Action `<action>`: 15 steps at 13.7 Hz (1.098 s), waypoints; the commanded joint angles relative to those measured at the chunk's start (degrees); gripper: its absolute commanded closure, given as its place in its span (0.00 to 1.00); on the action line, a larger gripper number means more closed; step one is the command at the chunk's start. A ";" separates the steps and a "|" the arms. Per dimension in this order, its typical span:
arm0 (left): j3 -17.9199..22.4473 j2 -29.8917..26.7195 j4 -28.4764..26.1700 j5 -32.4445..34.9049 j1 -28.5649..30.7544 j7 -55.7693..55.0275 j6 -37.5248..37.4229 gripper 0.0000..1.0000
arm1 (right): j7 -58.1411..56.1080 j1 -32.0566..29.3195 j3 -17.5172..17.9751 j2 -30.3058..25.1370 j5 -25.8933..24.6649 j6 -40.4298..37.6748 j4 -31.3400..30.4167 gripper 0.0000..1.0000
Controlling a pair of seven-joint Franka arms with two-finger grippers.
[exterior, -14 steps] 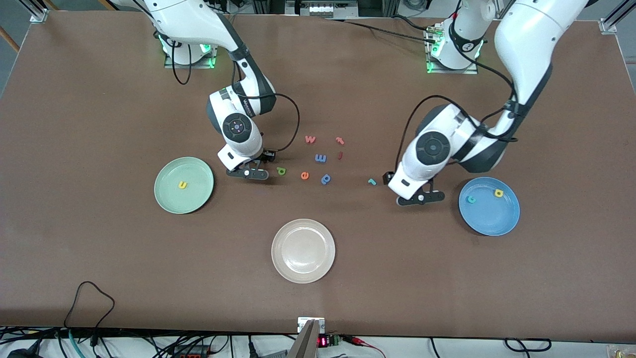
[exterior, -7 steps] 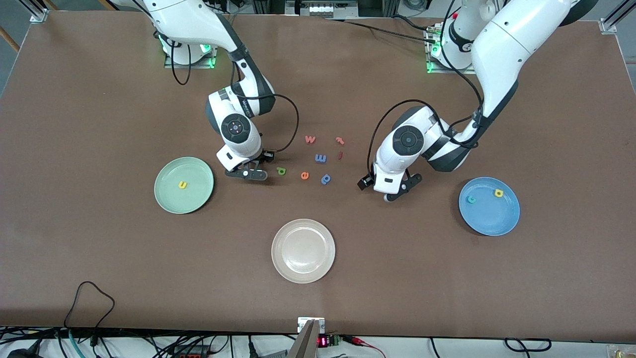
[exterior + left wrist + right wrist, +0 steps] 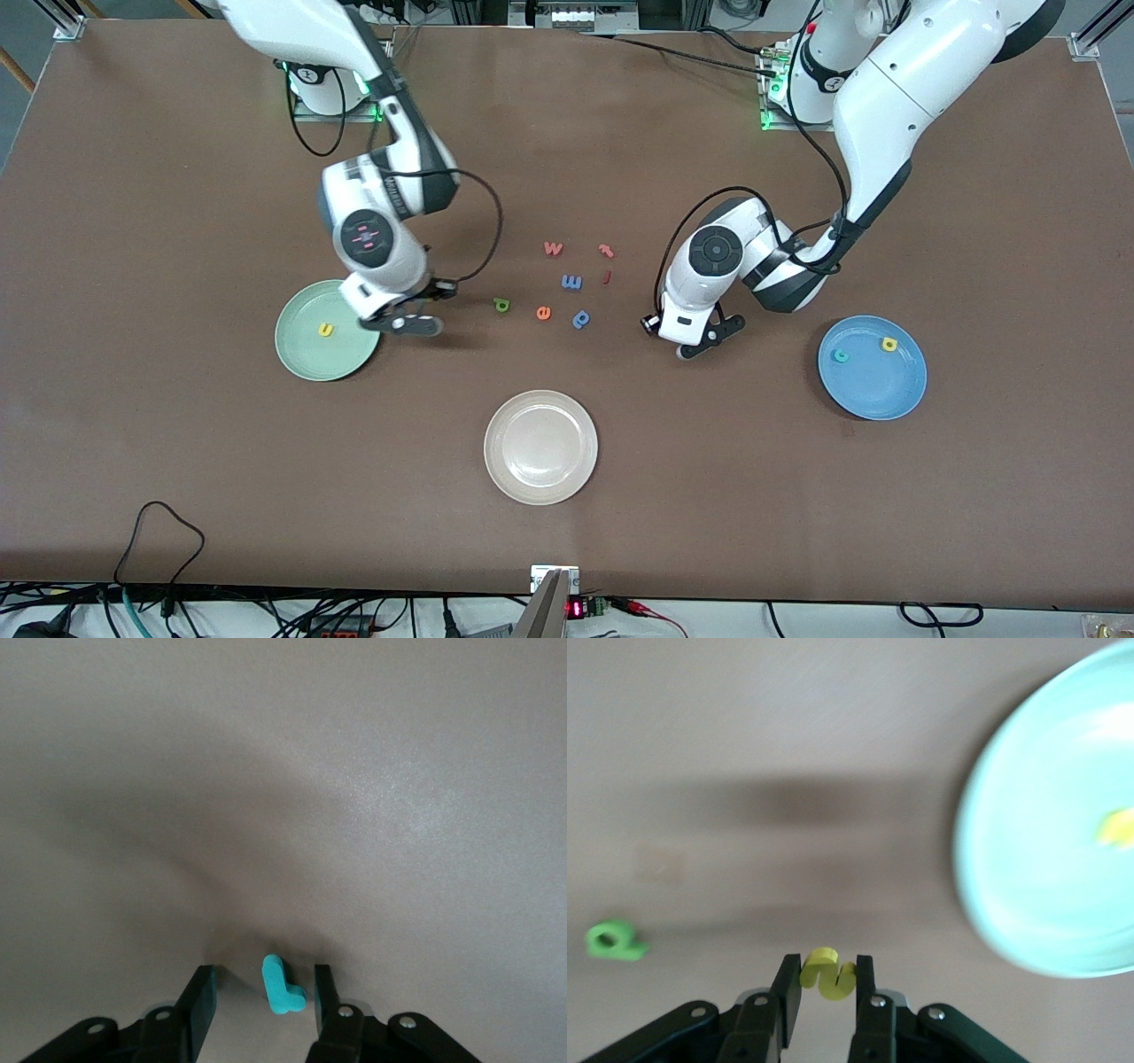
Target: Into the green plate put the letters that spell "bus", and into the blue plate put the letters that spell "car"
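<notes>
Two claws are mine, and each wrist view shows a letter that the front view hides. My right gripper (image 3: 826,964) is clamped narrow on the yellow s (image 3: 827,973), which sits pinched between both fingers. From the front, this right gripper (image 3: 403,323) hangs over the table just beside the rim of the green plate (image 3: 306,356), and its body covers the s. The green plate lies farther from the front camera than the beige-white plate (image 3: 540,447), toward the right arm's end of the table. The yellow u (image 3: 326,330) already lies in it. The right wrist view shows the same plate (image 3: 1036,859) with the u (image 3: 1118,827) near its middle, and the green b (image 3: 613,940) on the bare table. From the front, the b (image 3: 501,305) lies farther from the camera than the beige-white plate. My left gripper (image 3: 261,979) stands low at the table with its fingers (image 3: 202,988) apart, one on each side of the teal r (image 3: 282,985). No grip shows on it. From the front, this left gripper (image 3: 695,344) covers the r. The blue plate (image 3: 873,394) lies farther back than the beige-white plate, toward the left arm's end. It holds the teal c (image 3: 840,356) and the yellow a (image 3: 889,344).
</notes>
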 commanded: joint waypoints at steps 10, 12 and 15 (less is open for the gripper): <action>-0.08 -3.17 1.65 2.60 0.97 5.30 -6.88 0.96 | -10.18 -9.16 0.35 5.34 -0.81 4.07 0.49 0.00; -0.34 -5.02 5.25 2.60 1.85 12.33 -17.07 0.96 | -9.31 -8.20 0.35 3.50 -0.80 3.54 0.66 0.00; -0.08 -5.29 10.18 2.68 5.17 23.84 -28.51 0.96 | -5.54 -3.38 0.79 2.17 -0.63 3.01 0.84 0.00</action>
